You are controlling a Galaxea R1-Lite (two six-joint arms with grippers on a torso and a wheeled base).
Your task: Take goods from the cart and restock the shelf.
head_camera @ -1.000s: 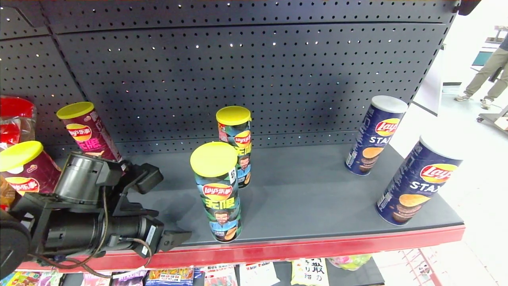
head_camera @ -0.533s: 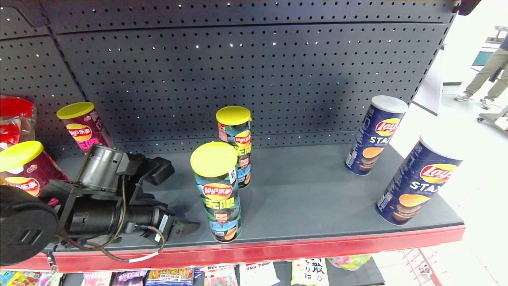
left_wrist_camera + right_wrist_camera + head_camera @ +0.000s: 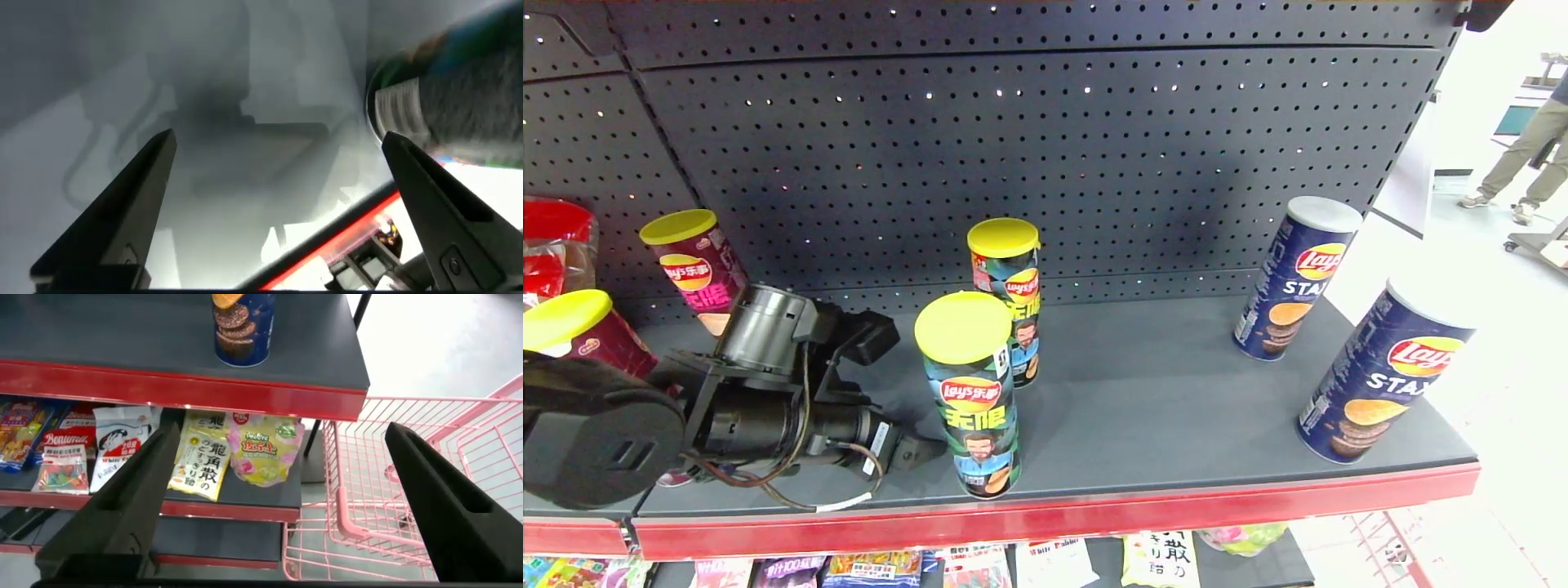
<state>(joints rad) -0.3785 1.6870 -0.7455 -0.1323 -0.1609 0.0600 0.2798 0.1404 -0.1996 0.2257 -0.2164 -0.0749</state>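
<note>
In the head view, my left jaws stood open over the grey shelf (image 3: 1160, 392), with nothing between the fingers (image 3: 920, 449). The front green can (image 3: 970, 392) stood upright just to the right of the jaws, close beside the nearer fingertip; whether they touched I could not tell. The rear green can (image 3: 1006, 286) stood beyond it, nearer the pegboard (image 3: 1045, 155). Two maroon cans (image 3: 696, 263) were to the left of the jaws and behind my arm. Two blue cans (image 3: 1294, 278) stood well apart from the jaws, far to the right, one at the shelf's front edge.

In the left wrist view, my two fingers (image 3: 122, 220) were spread wide over the shelf floor (image 3: 237, 163). The green can (image 3: 458, 98) lay past the tip of one finger, outside the gap. The shelf's red lip (image 3: 343, 237) ran between the fingers.

In the right wrist view, my right jaws were open and held nothing, their fingers (image 3: 122, 506) wide apart. Ahead of them a blue can (image 3: 242, 327) stood at the front of the shelf (image 3: 163, 380). On the lower shelf (image 3: 237, 510), between the fingers, lay snack bags (image 3: 204, 457). The pink cart (image 3: 376, 498) stood near the other finger
</note>
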